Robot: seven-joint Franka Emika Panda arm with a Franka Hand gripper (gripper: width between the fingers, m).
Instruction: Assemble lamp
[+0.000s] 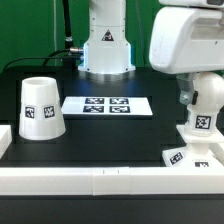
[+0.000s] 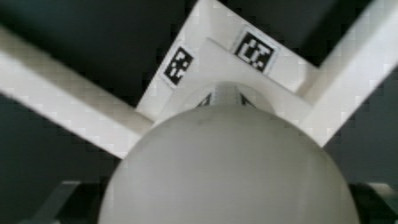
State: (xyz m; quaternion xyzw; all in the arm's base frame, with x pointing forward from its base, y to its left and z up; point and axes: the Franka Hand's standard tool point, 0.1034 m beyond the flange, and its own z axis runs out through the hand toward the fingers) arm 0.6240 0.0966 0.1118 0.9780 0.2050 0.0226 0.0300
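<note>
Bulb (image 1: 203, 108) stands upright on the base (image 1: 190, 157), gripper (image 1: 196, 85) seemingly closed around it; shade (image 1: 41, 108) sits apart.

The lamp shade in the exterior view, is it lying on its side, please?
No, the shade stands upright on its wide end on the dark table, beside the marker board.

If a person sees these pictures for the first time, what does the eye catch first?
First, the white bulb standing on the square base at the exterior view's right, right under the robot's big white arm; in the wrist view its round head fills the picture. Next, the tapered shade stands alone at the exterior view's left, with the marker board lying flat between them.
</note>
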